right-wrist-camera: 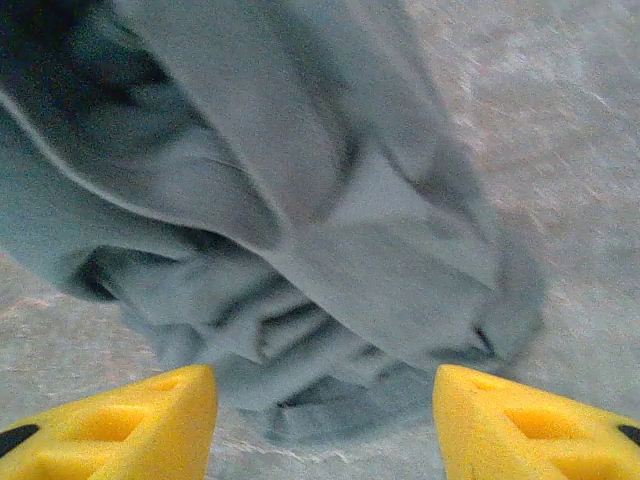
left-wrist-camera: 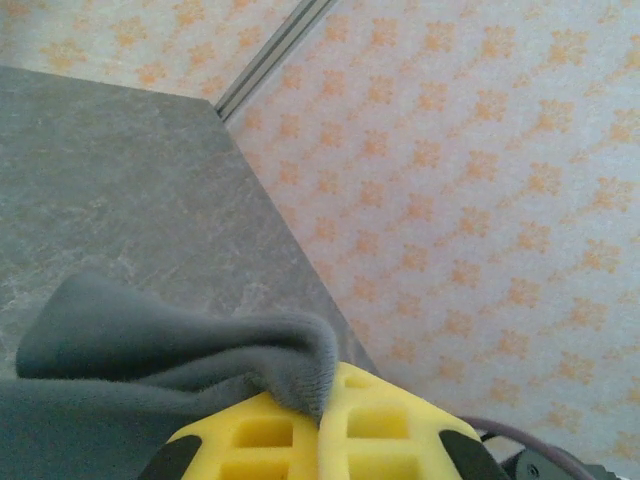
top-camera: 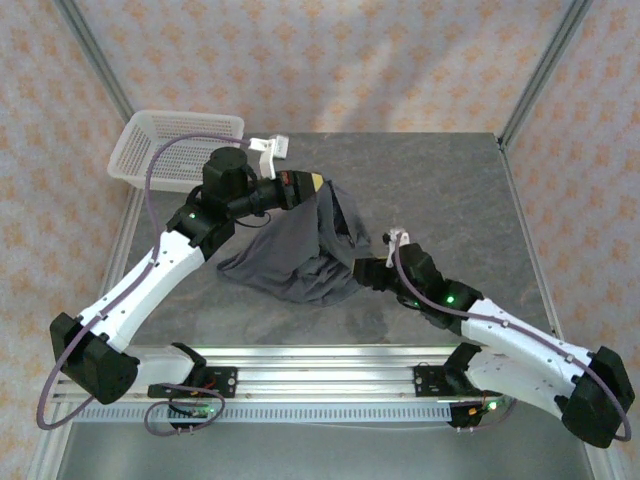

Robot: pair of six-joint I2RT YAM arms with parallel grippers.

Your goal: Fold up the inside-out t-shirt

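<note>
I have my left arm stretched forward and raised, left gripper (top-camera: 312,183) pinched closed; right gripper (right-wrist-camera: 325,400) low, jaws apart.

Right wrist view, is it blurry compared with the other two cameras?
Right wrist view: yes, smeared, the t-shirt folds lack crisp edges. Left wrist view: sharp, its weave readable along the near edge. Top external view: sharp and evenly lit.

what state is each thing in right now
t-shirt: crumpled, one edge lifted, the rest heaped on the table
left fingers: shut on the t-shirt's edge
right fingers: open, holding nothing, facing the heap
white basket: upright, at the table's far left corner
</note>
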